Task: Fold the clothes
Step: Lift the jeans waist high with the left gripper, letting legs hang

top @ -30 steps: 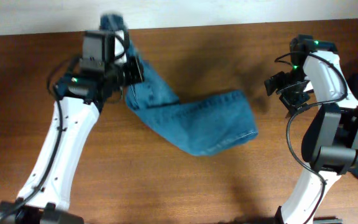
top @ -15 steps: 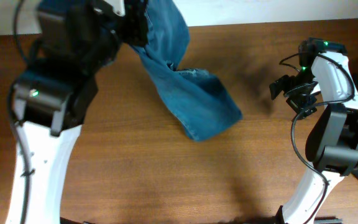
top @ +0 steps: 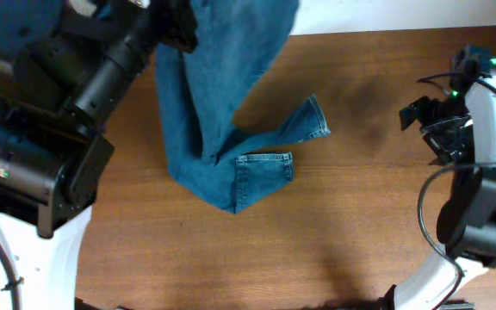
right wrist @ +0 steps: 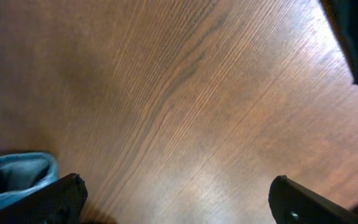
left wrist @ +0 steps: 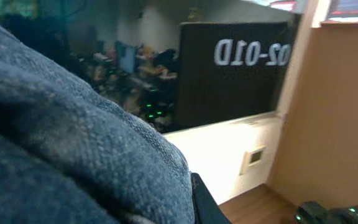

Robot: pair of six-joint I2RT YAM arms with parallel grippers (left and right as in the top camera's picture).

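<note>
Denim hangs in a long drape on the left side: the jeans (top: 205, 112) are held up by the left gripper (top: 176, 26), which is clamped on a bunch of the cloth at about eleven o'clock in the overhead view, high above the table (top: 360, 241). From there the fabric drops toward the middle, where its lower part rests on the wood. One leg hem (top: 315, 116) points off toward two o'clock, and a second stitched edge (top: 265, 164) lies just below it, toward five o'clock. In the left wrist view, blue weave fills the near left, right up against the lens.

Over at three o'clock the right gripper (top: 422, 116) hovers over bare wood, clear of the cloth, its fingers (right wrist: 61, 196) spread wide with nothing between them. A bit of blue hem shows at eight o'clock in its wrist view.
</note>
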